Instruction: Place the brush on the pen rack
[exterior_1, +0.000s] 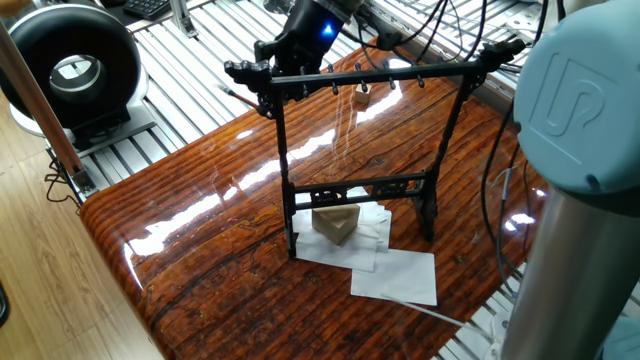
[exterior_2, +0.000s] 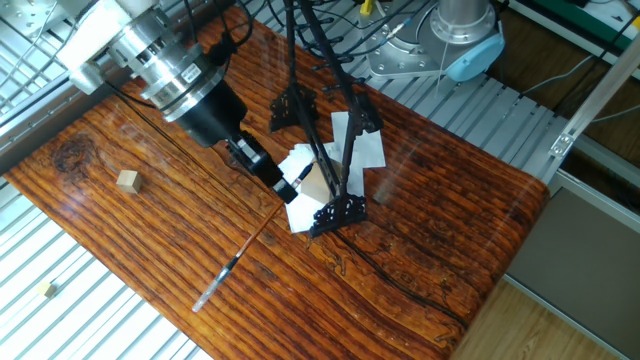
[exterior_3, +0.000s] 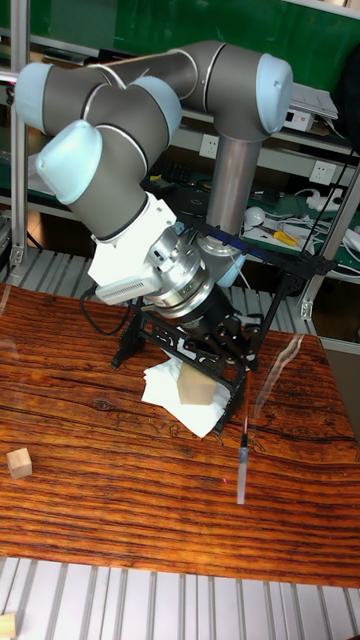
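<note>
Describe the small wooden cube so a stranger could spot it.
Start at the striped wooden table, on the side of the gripper away from the black pen rack. The small pale cube lies alone on bare wood, unlike the larger tan block on white paper.
</note>
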